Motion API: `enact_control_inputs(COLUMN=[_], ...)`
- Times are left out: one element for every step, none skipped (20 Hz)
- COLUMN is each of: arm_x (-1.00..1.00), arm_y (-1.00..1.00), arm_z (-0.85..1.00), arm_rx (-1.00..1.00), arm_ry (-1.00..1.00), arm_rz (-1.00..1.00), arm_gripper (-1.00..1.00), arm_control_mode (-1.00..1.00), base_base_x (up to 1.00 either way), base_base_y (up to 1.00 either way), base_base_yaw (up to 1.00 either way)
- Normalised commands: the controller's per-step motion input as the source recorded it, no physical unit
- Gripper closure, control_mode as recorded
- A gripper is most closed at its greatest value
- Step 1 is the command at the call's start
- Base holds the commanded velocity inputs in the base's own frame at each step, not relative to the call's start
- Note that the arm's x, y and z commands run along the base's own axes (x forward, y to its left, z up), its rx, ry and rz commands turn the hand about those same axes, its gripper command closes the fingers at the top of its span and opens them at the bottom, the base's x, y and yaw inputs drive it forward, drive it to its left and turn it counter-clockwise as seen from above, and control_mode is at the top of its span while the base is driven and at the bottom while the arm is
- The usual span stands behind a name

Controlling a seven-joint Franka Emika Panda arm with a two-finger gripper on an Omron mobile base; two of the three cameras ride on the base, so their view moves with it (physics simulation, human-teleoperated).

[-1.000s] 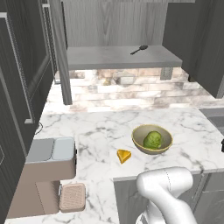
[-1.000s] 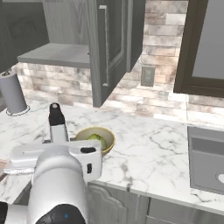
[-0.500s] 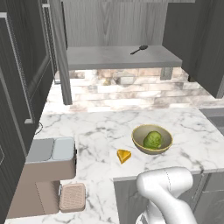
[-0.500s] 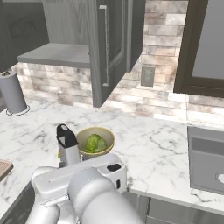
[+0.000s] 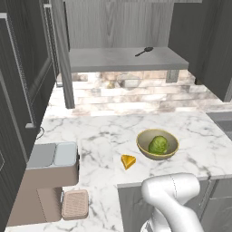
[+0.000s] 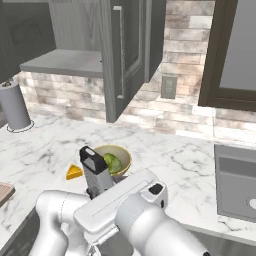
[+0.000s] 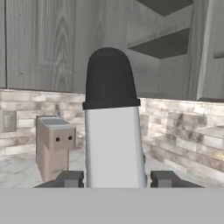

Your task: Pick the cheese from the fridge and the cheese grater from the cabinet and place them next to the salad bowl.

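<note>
While the gripper [image 7: 116, 179] pinches the cheese grater [image 6: 97, 171], it has swung rightward since a second ago, so the salad bowl [image 6: 120, 154] now shows behind it in the right base view and the cheese [image 6: 74, 172] to its left; set-down is not close yet.

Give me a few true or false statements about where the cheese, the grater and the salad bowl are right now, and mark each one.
1. The cheese lies on the counter beside the salad bowl. True.
2. The cheese grater stands on the cabinet shelf. False: it is held between the tool's fingers.
3. The salad bowl is empty. False: a green lettuce ball sits in it.
4. A small black spoon lies on the cabinet shelf. True.
5. The cabinet door is shut. False: it stands open.
</note>
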Motion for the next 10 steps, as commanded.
enact_control_inputs(arm_x=[0.40, 0.46, 0.49, 0.48, 0.51, 0.49, 0.49, 0.46, 0.41, 0.40], arm_y=[-0.22, -0.14, -0.11, -0.08, -0.04, -0.03, 0.00, 0.00, 0.00, 0.00], arm_z=[-0.01, -0.04, -0.09, -0.11, -0.14, -0.14, -0.17, -0.17, -0.19, -0.24], arm_rx=[0.00, 0.00, 0.00, 0.00, 0.00, 0.00, 0.00, 0.00, 0.00, 0.00], arm_ry=[-0.15, -0.15, -0.15, -0.14, -0.14, -0.15, -0.15, -0.13, -0.12, -0.10], arm_rz=[0.15, 0.14, 0.14, 0.14, 0.16, 0.16, 0.16, 0.15, 0.13, 0.11], arm_gripper=[1.00, 1.00, 1.00, 1.00, 1.00, 1.00, 1.00, 1.00, 1.00, 1.00], arm_control_mode=[-1.00, -1.00, -1.00, -1.00, -1.00, -1.00, -1.00, -1.00, -1.00, -1.00], base_base_x=[0.00, 0.00, 0.00, 0.00, 0.00, 0.00, 0.00, 0.00, 0.00, 0.00], base_base_y=[0.00, 0.00, 0.00, 0.00, 0.00, 0.00, 0.00, 0.00, 0.00, 0.00], base_base_yaw=[0.00, 0.00, 0.00, 0.00, 0.00, 0.00, 0.00, 0.00, 0.00, 0.00])
